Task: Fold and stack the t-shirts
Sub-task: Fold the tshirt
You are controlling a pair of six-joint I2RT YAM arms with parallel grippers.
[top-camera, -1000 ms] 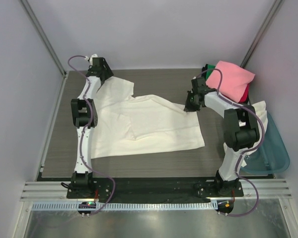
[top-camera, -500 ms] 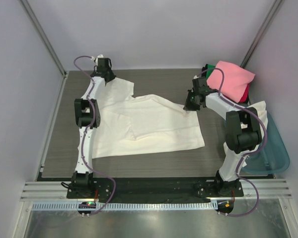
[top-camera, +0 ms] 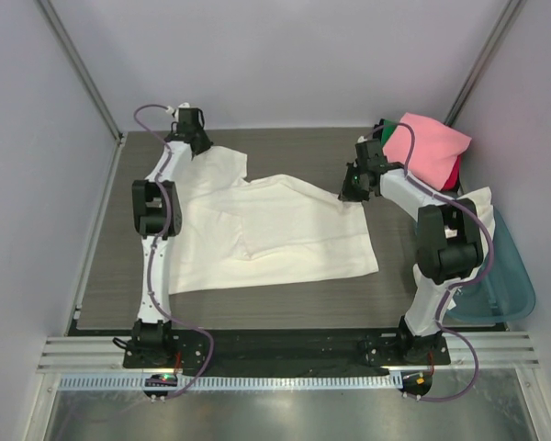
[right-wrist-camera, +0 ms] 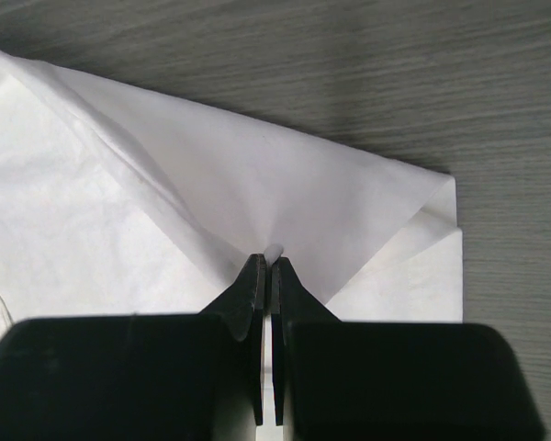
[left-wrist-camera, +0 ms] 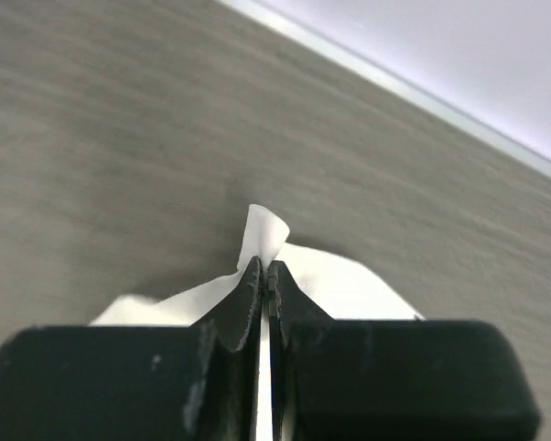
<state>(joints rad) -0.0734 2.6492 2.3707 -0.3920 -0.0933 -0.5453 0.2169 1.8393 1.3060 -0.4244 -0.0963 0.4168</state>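
Note:
A cream-white t-shirt [top-camera: 275, 234] lies spread across the grey table. My left gripper [top-camera: 195, 147] is at the shirt's far left corner, shut on a pinch of the cloth [left-wrist-camera: 262, 237]. My right gripper [top-camera: 349, 196] is at the shirt's far right corner, shut on a fold of the same shirt [right-wrist-camera: 275, 197]. A pink t-shirt [top-camera: 425, 147] tops a pile at the far right, with green [top-camera: 387, 129] and red [top-camera: 452, 175] cloth showing beneath it.
A teal plastic tub [top-camera: 500, 276] stands at the table's right edge with white cloth [top-camera: 476, 204] hanging over its rim. The enclosure walls stand close behind and beside the table.
My left gripper has gone from open to shut on the shirt's far left corner after shifting slightly right and back. The right gripper has kept its grip and barely moved.

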